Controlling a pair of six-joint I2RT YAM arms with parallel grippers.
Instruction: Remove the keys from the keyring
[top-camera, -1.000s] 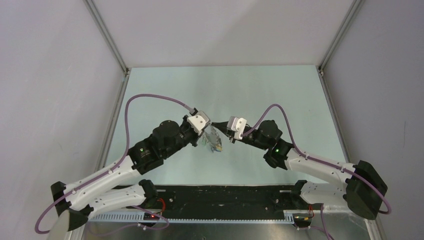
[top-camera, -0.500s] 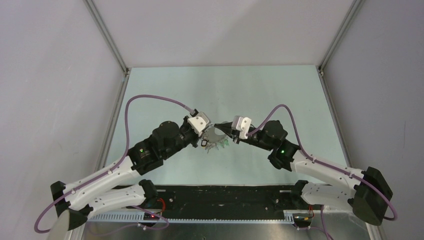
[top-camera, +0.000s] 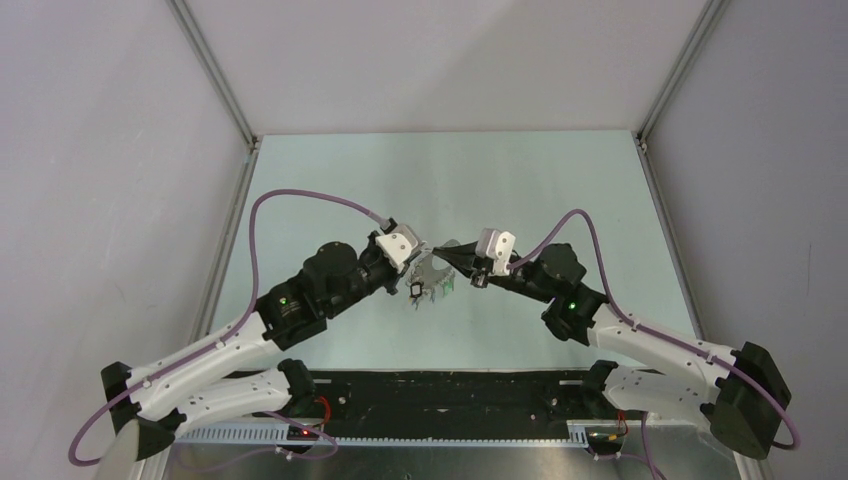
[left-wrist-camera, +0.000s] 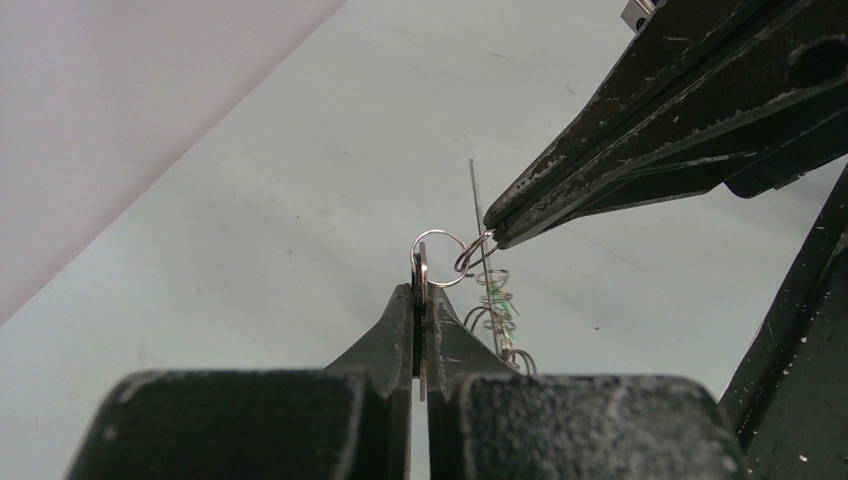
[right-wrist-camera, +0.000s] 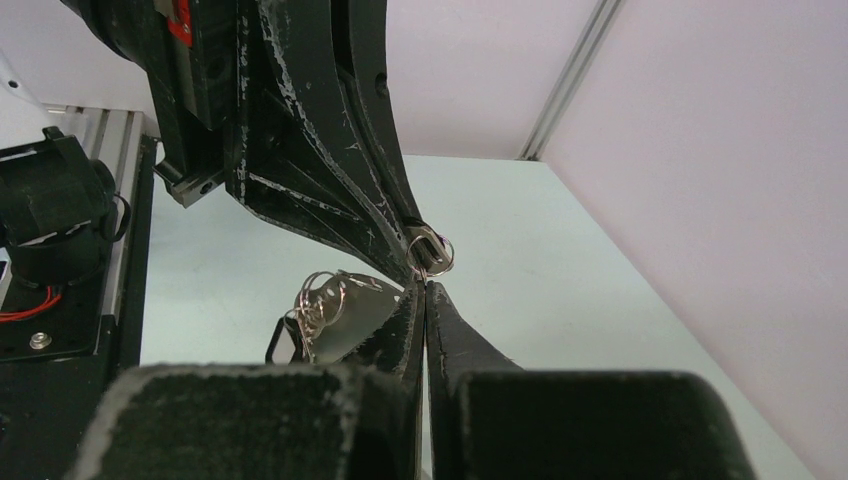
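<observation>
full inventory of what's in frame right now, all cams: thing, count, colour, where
held key: 1, silver, edge-on in the left gripper's pinch
other keys: several, count unclear, silver with some green and one black head, hanging bunched between the grippers
small split ring: at least 1, silver, at the held key's head
keyring: 1, flat grey metal plate, seen edge-on, at the right gripper's tips
table: 1, pale green, under everything
cables: 2, purple, one along each arm
left gripper: 1, black, shut on the held key
right gripper: 1, black, shut, apparently on the keyring
</observation>
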